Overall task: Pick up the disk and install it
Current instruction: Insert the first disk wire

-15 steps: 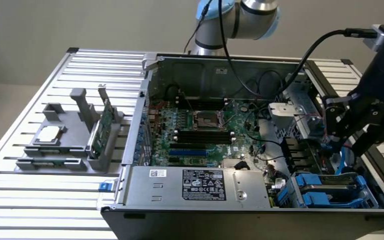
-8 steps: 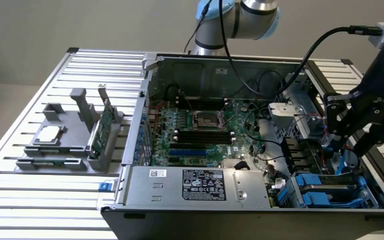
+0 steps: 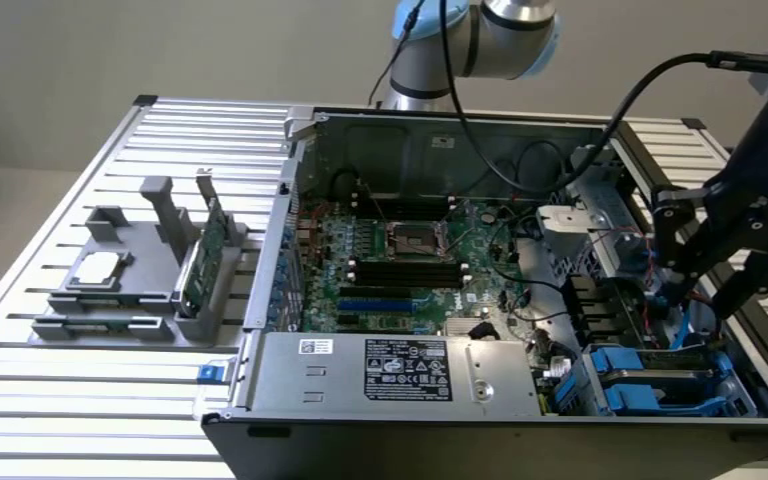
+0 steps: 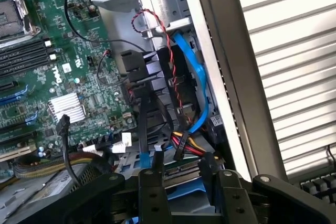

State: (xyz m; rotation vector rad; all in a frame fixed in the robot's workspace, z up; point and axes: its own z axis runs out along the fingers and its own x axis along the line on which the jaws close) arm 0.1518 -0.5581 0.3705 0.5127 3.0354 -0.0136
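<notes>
Your gripper [image 4: 181,174] stands spread above the disk [image 3: 658,375], which lies in the corner bay of the computer case [image 3: 491,450]. I think the loose cables [image 4: 184,142] beside it could catch a finger.

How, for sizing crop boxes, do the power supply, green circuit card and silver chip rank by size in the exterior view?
1. power supply
2. green circuit card, seen nearly edge-on
3. silver chip
</notes>
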